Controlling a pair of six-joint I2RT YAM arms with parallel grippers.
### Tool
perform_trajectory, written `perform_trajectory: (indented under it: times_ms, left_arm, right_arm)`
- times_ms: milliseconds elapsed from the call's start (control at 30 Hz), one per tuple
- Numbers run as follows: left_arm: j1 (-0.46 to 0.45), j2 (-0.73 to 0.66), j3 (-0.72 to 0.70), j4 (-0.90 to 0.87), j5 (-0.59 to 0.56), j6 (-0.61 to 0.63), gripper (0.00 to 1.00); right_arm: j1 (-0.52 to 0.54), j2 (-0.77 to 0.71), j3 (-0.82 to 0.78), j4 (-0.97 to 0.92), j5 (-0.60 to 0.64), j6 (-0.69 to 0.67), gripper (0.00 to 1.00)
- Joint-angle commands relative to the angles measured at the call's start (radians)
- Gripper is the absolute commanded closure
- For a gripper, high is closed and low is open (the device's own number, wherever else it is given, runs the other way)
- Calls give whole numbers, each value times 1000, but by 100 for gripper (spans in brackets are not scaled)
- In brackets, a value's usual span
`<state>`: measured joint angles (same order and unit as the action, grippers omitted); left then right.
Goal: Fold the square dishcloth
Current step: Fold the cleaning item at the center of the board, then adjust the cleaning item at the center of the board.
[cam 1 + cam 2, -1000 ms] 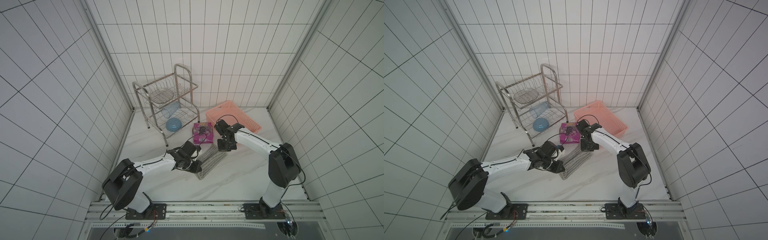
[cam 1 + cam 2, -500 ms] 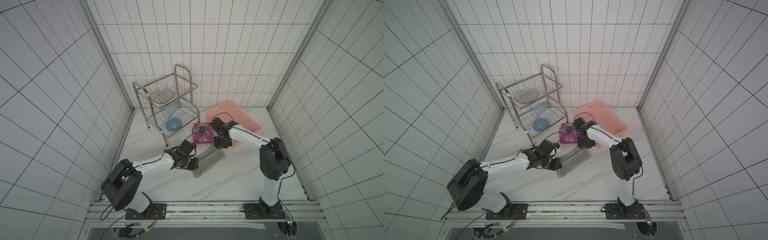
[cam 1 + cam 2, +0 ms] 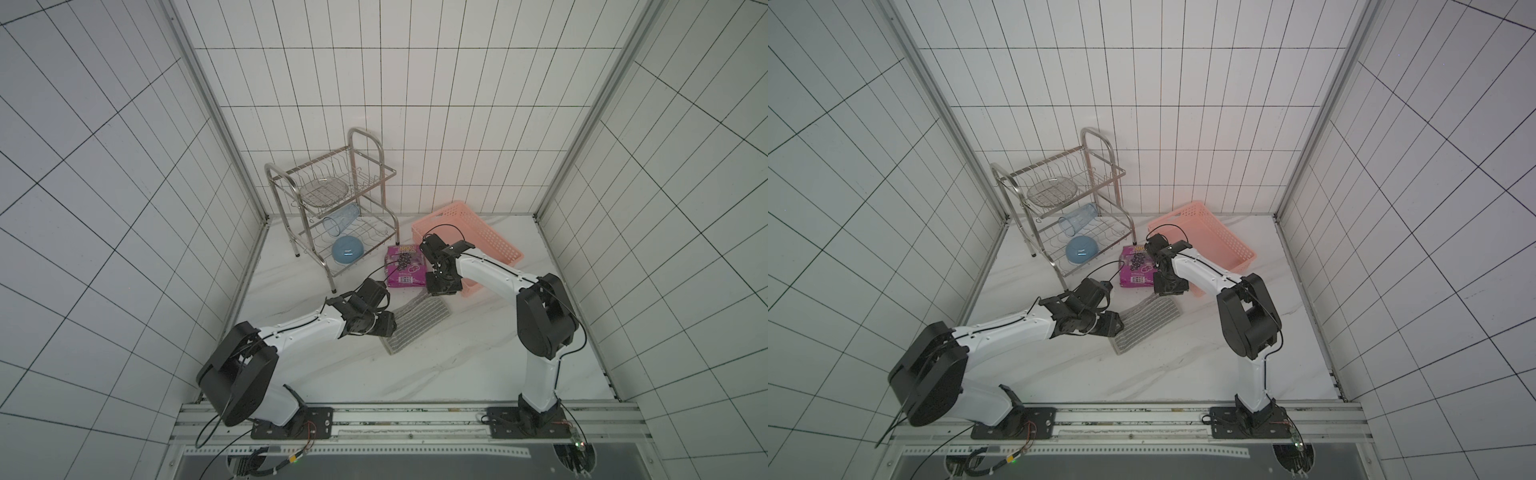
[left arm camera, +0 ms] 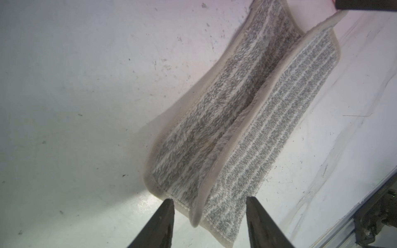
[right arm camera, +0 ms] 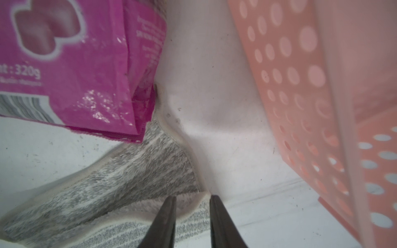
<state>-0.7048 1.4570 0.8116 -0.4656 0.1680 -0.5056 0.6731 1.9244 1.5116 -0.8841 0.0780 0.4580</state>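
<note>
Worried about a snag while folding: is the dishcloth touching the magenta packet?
Touching. In the right wrist view, the bordered edge of the dishcloth runs under a corner of the magenta packet, with no tabletop showing between them.

In both top views the left arm (image 3: 299, 330), at lower left, and the right arm (image 3: 490, 269), right of centre, are showing smooth white shells between bulky black joint housings (image 3: 237, 374). Thin black cables (image 3: 442, 226) are looping out near the wrists. Black base plates (image 3: 320, 419) are sitting on a silver rail (image 3: 415, 417) along the bottom edge. The left gripper (image 4: 210, 199) and right gripper (image 5: 193, 196) are ending in dark, flat fingers (image 4: 156, 227) tapering to blunt tips.
</note>
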Motion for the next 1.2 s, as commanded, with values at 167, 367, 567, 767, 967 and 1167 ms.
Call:
perform_trajectory:
  times_ms: [167,367,567,767,967,1167]
  left_arm:
    - [5,17,18,11,-58,-1,44]
    - [5,12,2,42,30,-3,47]
    - [5,34,-10,42,-13,-11,52]
    - [5,79,8,51,-35,-7,77]
    - [8,45,20,6,-75,-9,100]
    - [16,4,30,-18,-93,-4,100]
  right_arm:
    - [3,-160,-110,65,-10,-17,64]
    - [10,-230,-200,144,-20,-21,54]
    - [17,-222,-239,187,-55,-24,53]
    - [23,-229,-266,219,-64,-25,51]
    - [27,-213,-270,241,-78,-41,54]
    - [26,-176,-264,256,-86,-36,65]
